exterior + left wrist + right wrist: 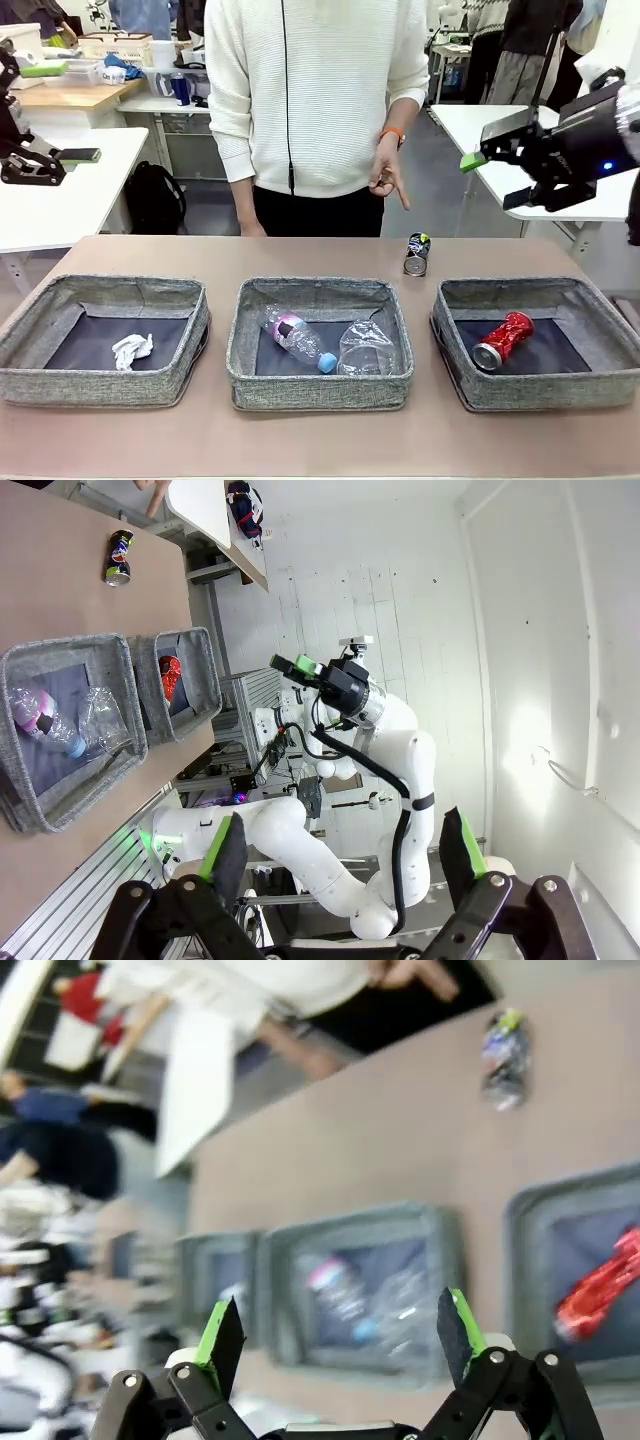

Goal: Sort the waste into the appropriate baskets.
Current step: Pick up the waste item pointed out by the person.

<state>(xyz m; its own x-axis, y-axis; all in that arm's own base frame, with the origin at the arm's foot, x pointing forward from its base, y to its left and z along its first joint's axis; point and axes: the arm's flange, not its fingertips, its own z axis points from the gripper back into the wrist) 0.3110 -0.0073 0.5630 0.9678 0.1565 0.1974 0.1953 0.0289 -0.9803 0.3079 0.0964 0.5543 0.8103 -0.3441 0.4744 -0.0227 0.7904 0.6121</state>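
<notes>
- Right tool (492, 160) hangs high above the worktop (320, 445), jaws spread wide, empty.
- Left tool (340, 855) likewise gapes, empty.
- Dark can (417, 254) lies on the worktop behind the baskets.
- Red can (503, 339) in right basket (540, 386); bottle (297, 338) and cup (367, 349) in middle basket (320, 388); what looks like a paper wad (132, 350) in left basket (100, 385).

Baskets: three grey fabric ones in a row — left (105, 340), middle (320, 342), right (540, 342)
Cans: two — a red one (503, 339) in the right basket, a dark one (417, 254) on the table
Bottles: one (298, 339)
Plastic cups: one (367, 349)
Paper wads: one (132, 350)
People at the table: one (318, 100)
</notes>
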